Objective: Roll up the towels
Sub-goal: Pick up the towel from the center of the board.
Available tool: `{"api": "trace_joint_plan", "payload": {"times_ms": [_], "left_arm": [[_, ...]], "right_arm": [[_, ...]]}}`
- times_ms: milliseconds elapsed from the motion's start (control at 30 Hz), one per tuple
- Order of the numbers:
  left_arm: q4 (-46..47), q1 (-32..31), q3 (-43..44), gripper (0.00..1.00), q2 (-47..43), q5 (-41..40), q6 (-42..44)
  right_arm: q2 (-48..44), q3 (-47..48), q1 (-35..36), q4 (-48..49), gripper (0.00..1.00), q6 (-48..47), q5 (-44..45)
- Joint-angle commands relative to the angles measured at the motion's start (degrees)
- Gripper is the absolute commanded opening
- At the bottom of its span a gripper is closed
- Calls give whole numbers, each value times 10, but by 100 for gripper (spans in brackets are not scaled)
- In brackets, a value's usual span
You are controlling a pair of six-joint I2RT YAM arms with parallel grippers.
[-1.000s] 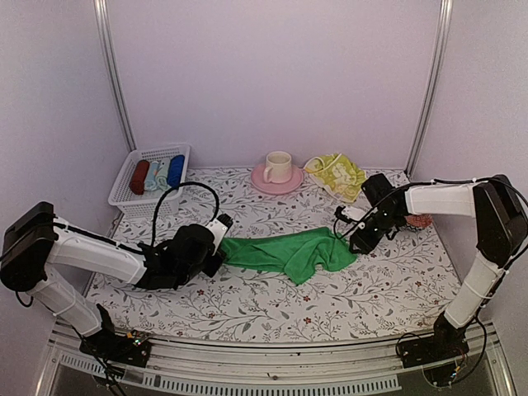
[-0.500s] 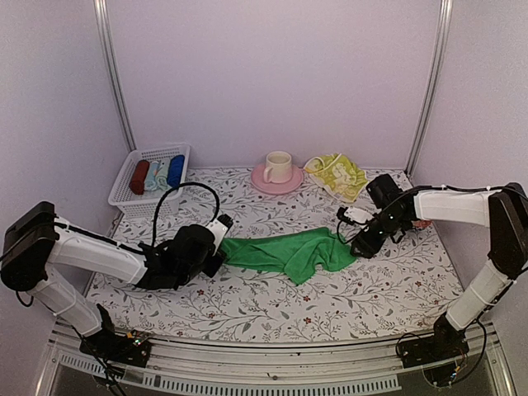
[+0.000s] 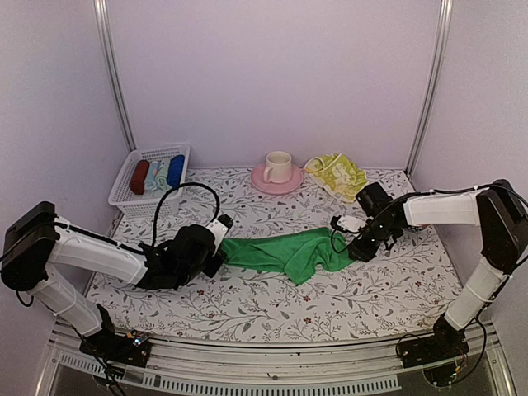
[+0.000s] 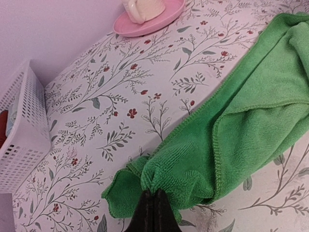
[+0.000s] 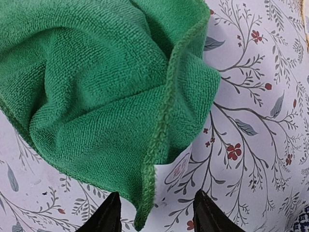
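The bright green towel (image 3: 289, 252) lies crumpled and stretched across the middle of the flowered table. My left gripper (image 3: 219, 252) is shut on its bunched left end; in the left wrist view the dark fingertips (image 4: 154, 198) pinch a fold of the green towel (image 4: 251, 121). My right gripper (image 3: 353, 246) stands open at the towel's right end. In the right wrist view its fingertips (image 5: 157, 193) straddle the hanging corner of the green towel (image 5: 96, 96) without closing on it. The pale yellow towel (image 3: 337, 173) lies crumpled at the back right.
A white basket (image 3: 132, 198) with dark red, pale blue and deep blue rolls stands at the back left, and it also shows in the left wrist view (image 4: 19, 135). A pink saucer with a cream cup (image 3: 276, 177) sits at the back centre.
The right gripper drew slightly away to the right, then came back to the green towel's right corner. The left gripper and its hold have not moved.
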Motion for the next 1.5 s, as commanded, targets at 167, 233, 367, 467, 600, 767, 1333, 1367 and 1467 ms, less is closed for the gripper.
{"api": "trace_joint_plan", "payload": {"times_ms": [167, 233, 367, 467, 600, 767, 1333, 1367, 1467], "left_arm": [[0, 4, 10, 0, 2, 0, -3], [-1, 4, 10, 0, 2, -1, -3], [1, 4, 11, 0, 1, -2, -3], [4, 5, 11, 0, -1, -6, -1], [-14, 8, 26, 0, -30, -29, 0], [-37, 16, 49, 0, -116, -64, 31], [-49, 1, 76, 0, -289, -84, 89], [-50, -6, 72, 0, -301, -84, 91], [-51, -26, 55, 0, -340, -35, 98]], "right_arm": [[5, -6, 1, 14, 27, 0, 11], [3, -6, 1, 13, 16, -1, 5], [-3, -5, 1, 6, 3, -2, -5], [-15, 1, 1, 3, 2, -1, -8], [-45, 16, -6, 4, 2, 3, 0], [-84, 57, -36, 2, 2, 2, 10], [-320, 115, -53, -23, 2, -72, 45], [-340, 110, -53, -23, 2, -71, 43], [-395, 93, -53, -26, 2, -74, 34]]}}
